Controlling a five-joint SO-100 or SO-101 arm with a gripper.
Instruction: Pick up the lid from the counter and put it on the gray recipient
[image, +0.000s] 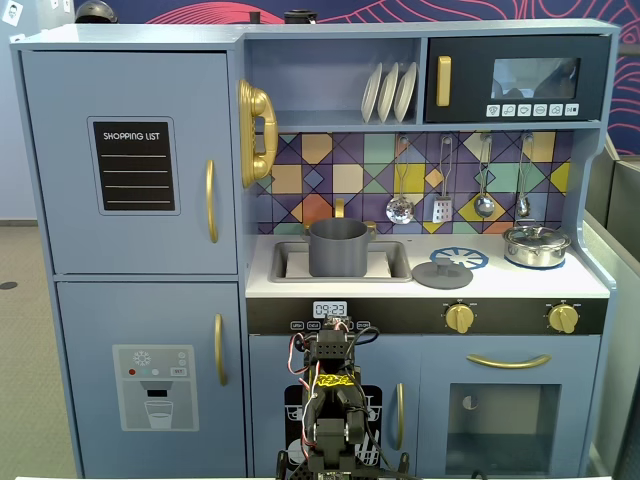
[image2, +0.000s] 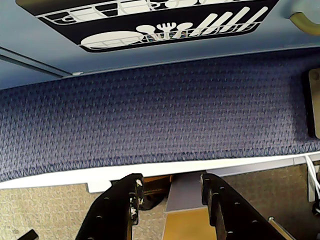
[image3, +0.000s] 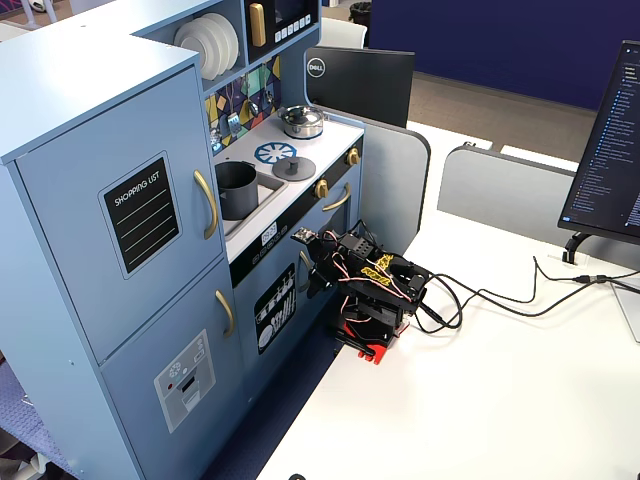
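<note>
The dark-gray lid (image: 442, 273) with its small knob lies flat on the pale counter (image: 585, 283), just right of the sink and in front of the blue burner ring. The gray pot (image: 337, 247) stands upright in the sink, uncovered. In both fixed views my arm (image: 331, 395) sits folded low in front of the kitchen's lower doors, just below the counter. The other fixed view also shows the lid (image3: 293, 167) and pot (image3: 236, 189). In the wrist view my gripper (image2: 171, 184) is open and empty, looking down at blue carpet. Lid and pot are out of the wrist view.
A shiny silver pot (image: 536, 245) with a lid stands at the counter's right end. Utensils (image: 441, 185) hang on the tiled back wall above the counter. The arm's base (image3: 364, 342) is clamped at the white table's edge, with cables (image3: 500, 297) trailing right.
</note>
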